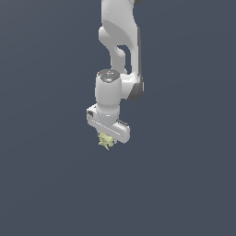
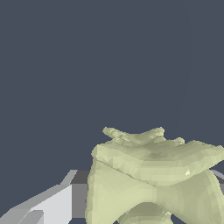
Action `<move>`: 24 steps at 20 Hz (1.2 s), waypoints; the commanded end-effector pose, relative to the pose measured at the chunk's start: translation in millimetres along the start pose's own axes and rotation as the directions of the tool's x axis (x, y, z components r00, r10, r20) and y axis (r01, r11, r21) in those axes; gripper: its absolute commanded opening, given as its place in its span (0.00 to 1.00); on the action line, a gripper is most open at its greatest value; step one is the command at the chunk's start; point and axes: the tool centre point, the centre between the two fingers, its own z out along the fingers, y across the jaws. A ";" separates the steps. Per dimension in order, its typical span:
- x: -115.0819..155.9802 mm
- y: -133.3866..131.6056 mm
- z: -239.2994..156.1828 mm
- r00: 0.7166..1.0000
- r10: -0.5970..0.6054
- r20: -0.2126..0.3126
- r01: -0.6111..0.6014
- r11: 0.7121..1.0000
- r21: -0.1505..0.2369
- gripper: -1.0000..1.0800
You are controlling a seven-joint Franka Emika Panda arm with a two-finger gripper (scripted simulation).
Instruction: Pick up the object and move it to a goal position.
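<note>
One arm hangs in the exterior view, and the pale clump (image 1: 105, 140) sits right under its fingers (image 1: 107, 138), seemingly pinched between them; no goal marker shows, so carry it slowly and level. In the wrist view the clump (image 2: 153, 175) fills the space against one finger (image 2: 52, 205). Its jagged shape could slip, so keep your squeeze steady.

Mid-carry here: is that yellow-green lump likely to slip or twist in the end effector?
The lump looks rigid and jagged, so it probably won't flex. Its uneven faces may let it pivot in the end effector. It looks small, likely light.
</note>
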 end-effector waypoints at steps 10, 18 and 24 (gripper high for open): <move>68.4 -48.4 -90.0 0.961 0.140 -0.237 -0.129 0.990 0.060 0.00; 101.4 -70.4 -151.9 0.902 0.224 -0.370 -0.198 0.974 0.107 0.00; 120.2 -83.2 -198.5 0.844 0.281 -0.457 -0.242 0.960 0.144 0.00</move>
